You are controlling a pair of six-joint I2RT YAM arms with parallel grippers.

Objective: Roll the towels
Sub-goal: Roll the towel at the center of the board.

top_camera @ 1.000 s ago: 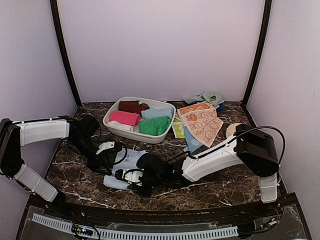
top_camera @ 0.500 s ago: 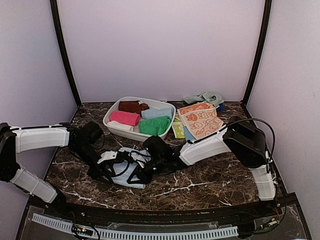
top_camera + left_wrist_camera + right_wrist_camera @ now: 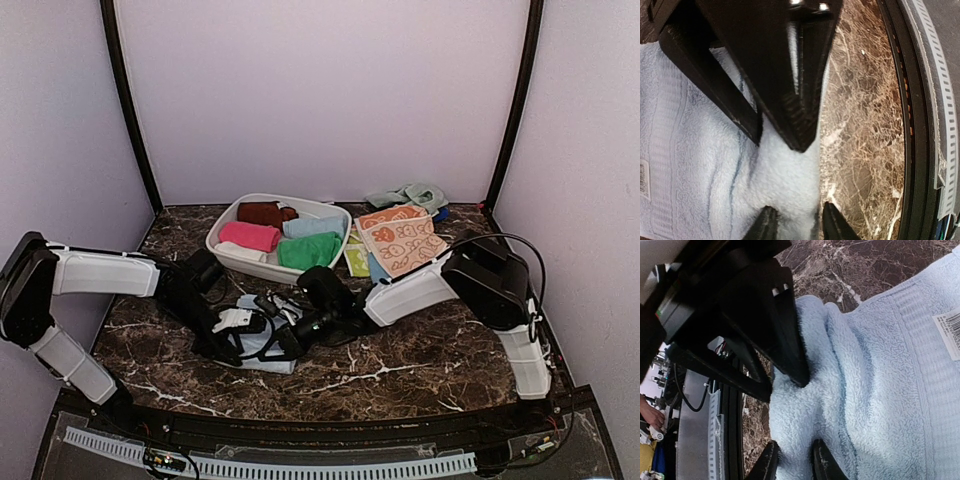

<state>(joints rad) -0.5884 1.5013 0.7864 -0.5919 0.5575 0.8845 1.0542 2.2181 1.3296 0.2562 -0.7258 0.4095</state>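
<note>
Moved: arms closer, towel [image 3: 268, 358] bunched.
Left gripper [image 3: 799, 227]: pinching towel edge.
Right gripper [image 3: 796, 460]: pinching fold.
Handling: soft, limp; hold edges.

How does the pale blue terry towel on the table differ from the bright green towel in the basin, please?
The pale blue terry towel lies loosely folded on the marble table; the bright green towel sits bundled in the white oval plastic basin. The left gripper and right gripper straddle the blue one; neither touches the green. Both are soft cloths.
</note>
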